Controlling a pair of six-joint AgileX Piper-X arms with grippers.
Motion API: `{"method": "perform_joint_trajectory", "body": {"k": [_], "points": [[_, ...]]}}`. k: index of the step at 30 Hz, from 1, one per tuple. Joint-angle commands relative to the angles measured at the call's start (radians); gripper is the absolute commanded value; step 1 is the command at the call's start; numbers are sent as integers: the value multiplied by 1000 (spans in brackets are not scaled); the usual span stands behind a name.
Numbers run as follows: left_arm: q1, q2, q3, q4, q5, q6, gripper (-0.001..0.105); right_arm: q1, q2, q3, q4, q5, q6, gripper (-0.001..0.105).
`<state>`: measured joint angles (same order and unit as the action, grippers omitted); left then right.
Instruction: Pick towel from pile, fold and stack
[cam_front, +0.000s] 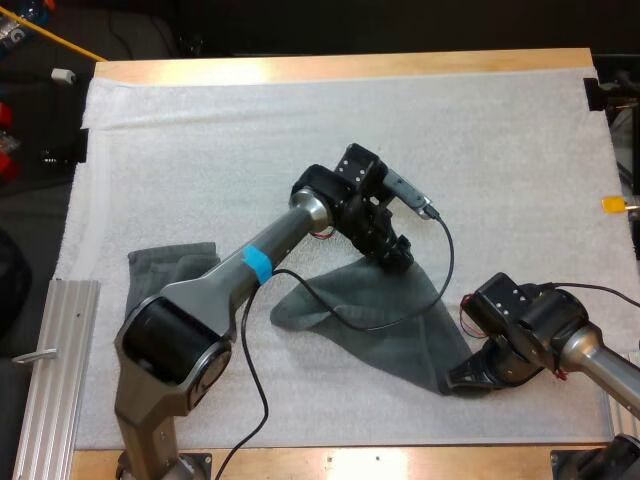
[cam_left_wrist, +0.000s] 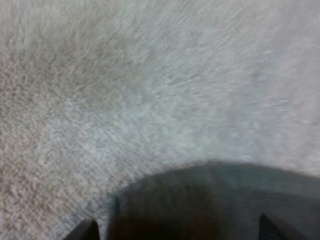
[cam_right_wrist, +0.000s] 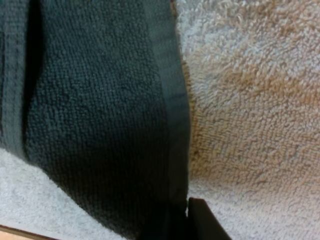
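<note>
Fingers (cam_left_wrist: 85, 233) of left gripper (cam_front: 397, 252) open near towel (cam_front: 370, 320) far corner; right gripper (cam_front: 462, 380) clamped on near corner. Alongside, second towel (cam_front: 170, 272) partly under left arm (cam_front: 215, 285), on mat (cam_front: 200, 130).

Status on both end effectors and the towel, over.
Only right shut on the towel: left end effector open near far corner, right end effector at near corner. Lies spread between them on the mat. A second towel at left, out of the way.
</note>
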<state>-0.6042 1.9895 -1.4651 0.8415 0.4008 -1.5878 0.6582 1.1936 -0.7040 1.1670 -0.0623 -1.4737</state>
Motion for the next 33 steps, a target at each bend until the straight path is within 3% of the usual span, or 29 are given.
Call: {"method": "perform_joint_trajectory", "body": {"k": [1,13,15,19,25,33], "points": [[-1,3,-13,13,-28,-1,62,0,-7,0,0,-3,5,0],[-15,50,-21,76,-49,-5,60,0,-7,0,-8,-3,12,0],[-17,51,-21,82,-51,-5,53,0,-7,0,-8,-3,12,0],[-18,51,-21,90,-52,-8,27,0,-7,0,-8,-3,12,0],[-18,51,-21,123,-52,-8,2,0,-7,0,-22,-3,20,0],[-18,32,-21,129,-52,-2,0,0,-7,0,-53,-3,49,0]]}}
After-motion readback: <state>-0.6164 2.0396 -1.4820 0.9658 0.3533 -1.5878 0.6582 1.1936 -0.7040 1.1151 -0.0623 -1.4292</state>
